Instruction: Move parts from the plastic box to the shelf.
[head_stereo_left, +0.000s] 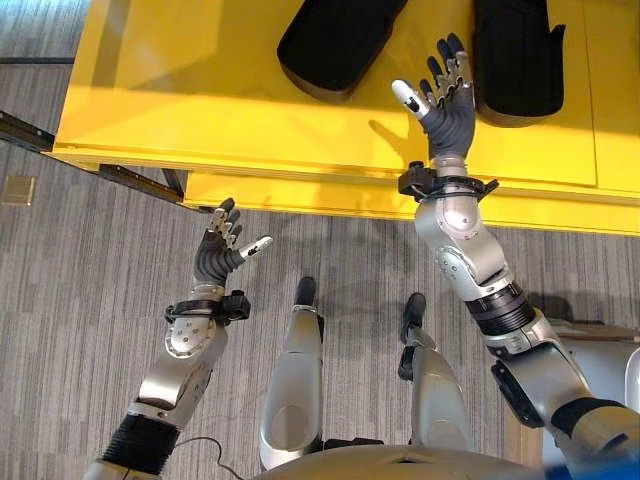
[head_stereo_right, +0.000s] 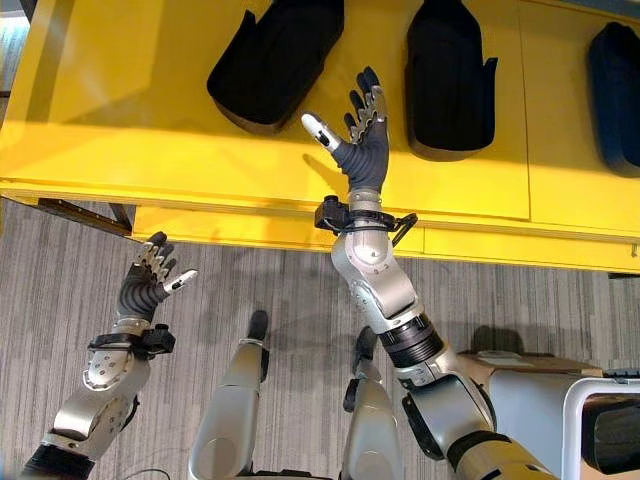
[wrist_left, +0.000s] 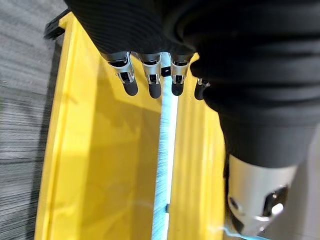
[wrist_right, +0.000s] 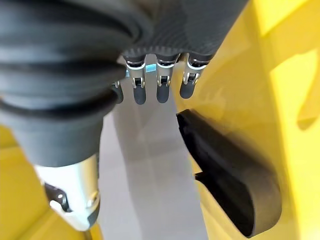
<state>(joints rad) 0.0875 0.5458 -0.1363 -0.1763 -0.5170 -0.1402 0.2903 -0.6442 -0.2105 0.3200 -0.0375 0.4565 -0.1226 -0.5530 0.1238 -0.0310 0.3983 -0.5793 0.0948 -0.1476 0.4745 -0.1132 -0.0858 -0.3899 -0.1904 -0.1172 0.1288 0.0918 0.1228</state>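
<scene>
Looking down from the head, we see black moulded parts lying on the yellow shelf (head_stereo_right: 120, 130): a wide one (head_stereo_right: 275, 62) just to the left of our right robot hand (head_stereo_right: 362, 140), a narrower one (head_stereo_right: 447, 75) just to its right, and a third (head_stereo_right: 612, 90) cut off at the frame's right edge. That makes three parts on the shelf, counted in the right eye view. At the lower right corner a pale bin (head_stereo_right: 590, 405) shows a rim with something dark inside; we take it for the plastic box, though we cannot tell what it holds.

Our right robot hand hovers over the shelf between the first two parts, fingers spread and straight, holding nothing. Our left robot hand (head_stereo_left: 222, 252) hangs over the grey floor (head_stereo_left: 80, 300), short of the shelf edge, likewise splayed and empty.

We judge the parts to be stiff, hollow plastic shells, light for their bulk, with a matt surface that should not slip much. Each looks too broad to wrap, so we would take hold across the narrower end or along a raised side wall.
</scene>
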